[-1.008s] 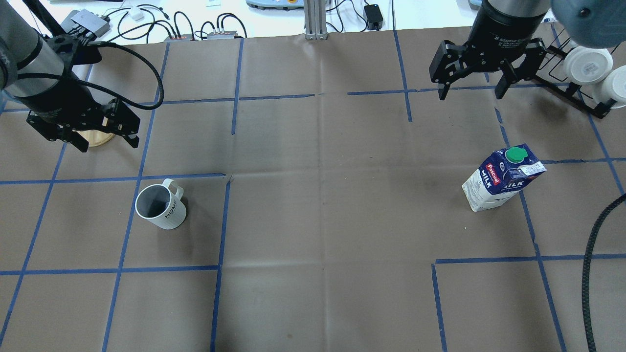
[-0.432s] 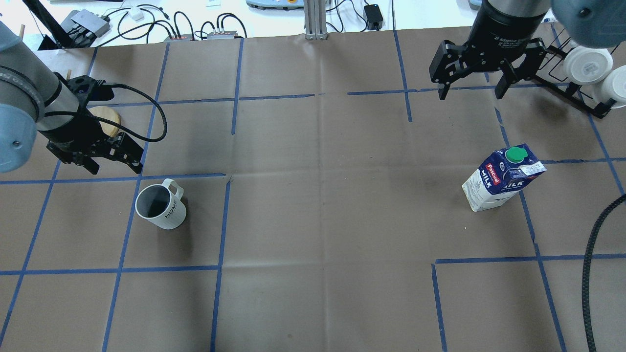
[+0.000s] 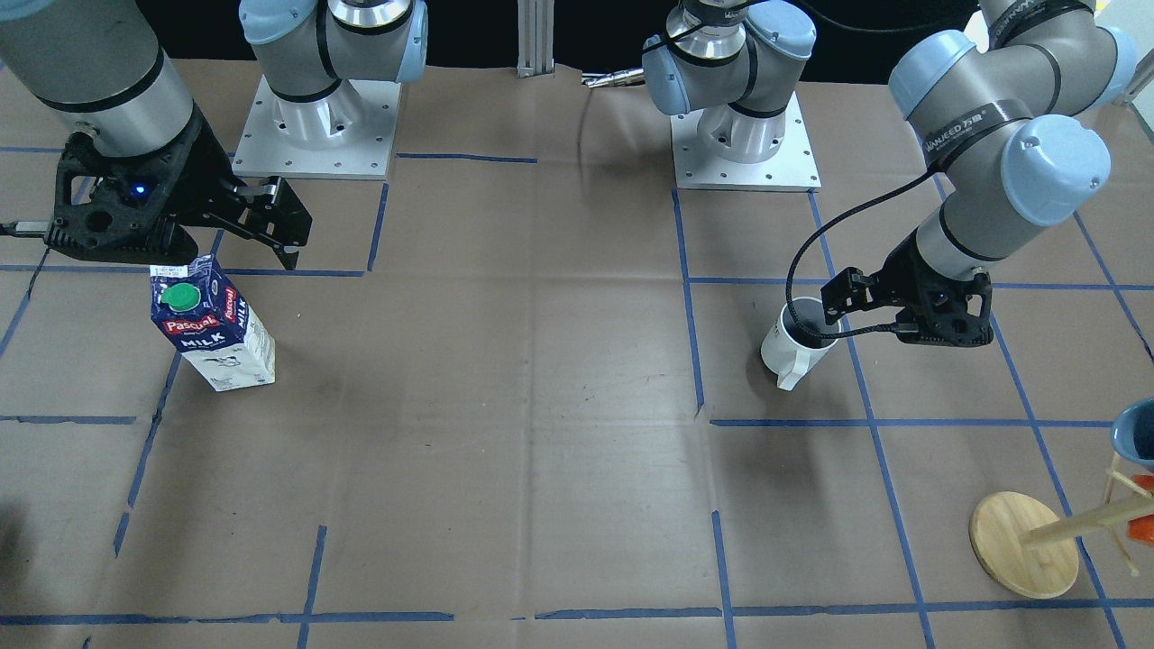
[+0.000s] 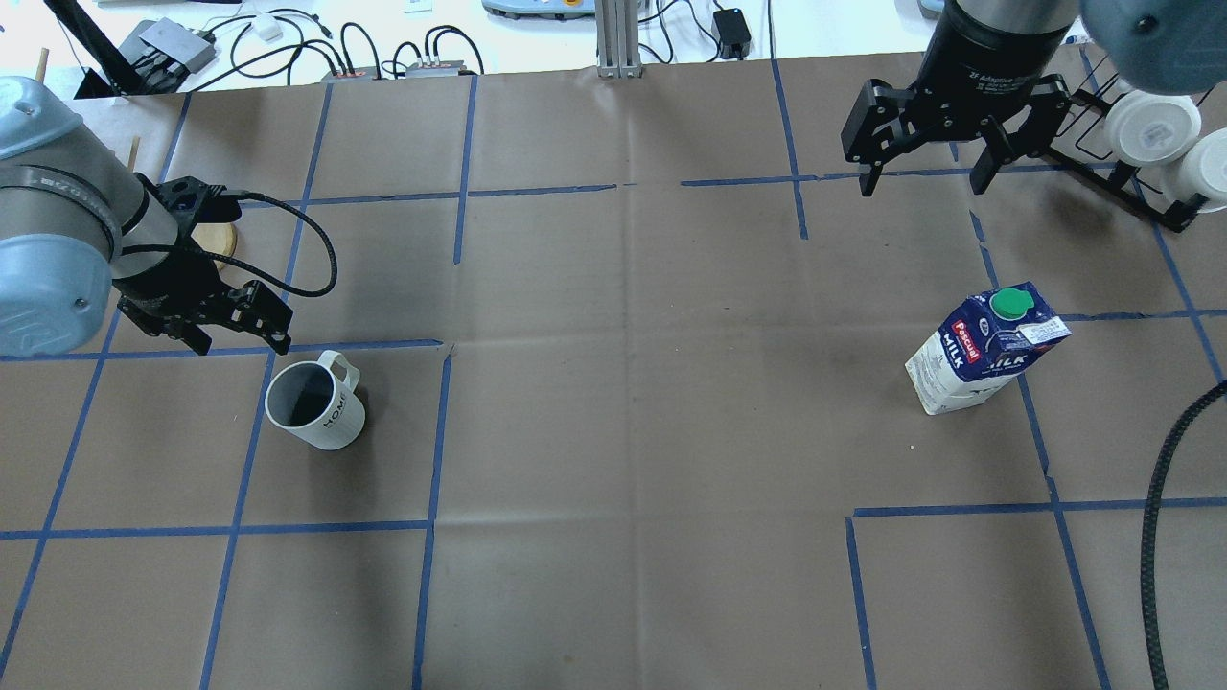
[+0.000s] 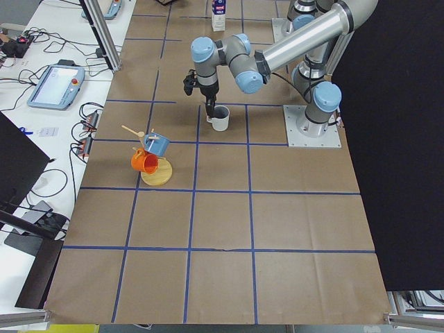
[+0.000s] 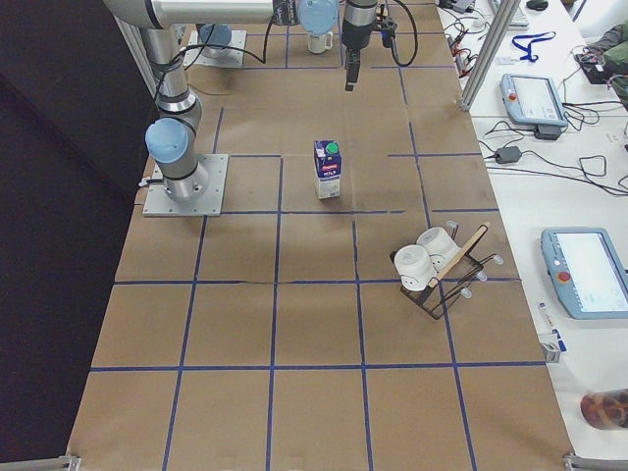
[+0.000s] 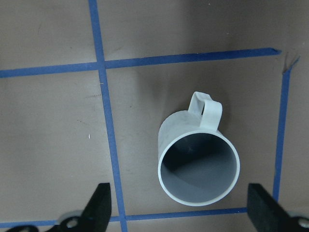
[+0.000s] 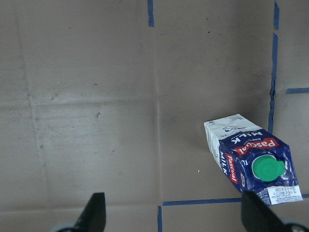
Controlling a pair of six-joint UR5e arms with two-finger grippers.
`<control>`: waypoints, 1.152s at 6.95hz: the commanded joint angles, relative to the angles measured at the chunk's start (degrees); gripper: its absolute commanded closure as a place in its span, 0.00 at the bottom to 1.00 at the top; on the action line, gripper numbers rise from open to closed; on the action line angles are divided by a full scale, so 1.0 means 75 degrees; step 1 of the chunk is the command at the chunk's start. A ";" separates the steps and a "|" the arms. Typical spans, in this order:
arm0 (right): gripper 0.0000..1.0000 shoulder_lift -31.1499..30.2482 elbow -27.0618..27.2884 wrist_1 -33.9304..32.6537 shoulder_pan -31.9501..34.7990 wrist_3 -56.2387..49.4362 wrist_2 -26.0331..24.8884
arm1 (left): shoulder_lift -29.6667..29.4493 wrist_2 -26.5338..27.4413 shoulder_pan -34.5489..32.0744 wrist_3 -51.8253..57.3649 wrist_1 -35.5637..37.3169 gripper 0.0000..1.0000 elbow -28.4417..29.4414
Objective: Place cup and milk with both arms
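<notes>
Left wrist-mounted view: my left claw (image 7: 179, 212) is spread wide with nothing in it and hangs over the cup (image 7: 198, 166). The cup stands upright on the table (image 7: 48, 145), mouth up. Its handle (image 7: 206, 108) points off my closing line, so both fingers would meet plain wall. The cup sits slightly toward one finger. I'd centre on it first, go straight down, stop short of the table, and squeeze across the body below the rim. Glazed ceramic is probably slick, so I want a low, square bite with no twist.

Right wrist-mounted view: my right claw (image 8: 176, 212) is also spread and empty. The milk (image 8: 246, 154) is upright with its green cap (image 8: 264, 169) on top. It sits toward a corner of the view, skewed to my finger line and not between the fingers. My call is that this arm needs a sideways move and some wrist turn. Then it should grip two flat faces at mid-height, gently enough not to dent the carton.

Farther out:
- **Overhead:** puts the left claw short of the cup and apart from it.
- **Front-facing:** has the left claw overlapping the rim instead.
- **Left-side:** is the best view for height. It shows a finger well above the cup mouth, not touching it.
- **Overhead, not on the wrist cams:** the right claw is well apart from the milk and near a rack (image 4: 1136, 192) of white cups.
- **Front-facing:** shows a wooden mug stand (image 3: 1023, 541) plainly on my left, well apart from the cup.
</notes>
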 commanded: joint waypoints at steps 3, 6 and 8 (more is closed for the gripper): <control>0.00 0.0000 0.0000 0.0000 -0.0012 -0.0012 -0.0012 | -0.0191 0.0142 0.0092 -0.0068 0.1679 0.03 -0.1163; 0.00 0.0000 0.0000 0.0000 -0.0024 -0.0012 -0.0012 | -0.0273 0.0331 0.0092 -0.0126 0.1649 0.20 -0.1259; 0.00 0.0011 0.0000 0.0000 -0.0024 -0.0012 -0.0012 | -0.0191 0.0226 0.0104 -0.0161 0.1370 0.52 -0.1388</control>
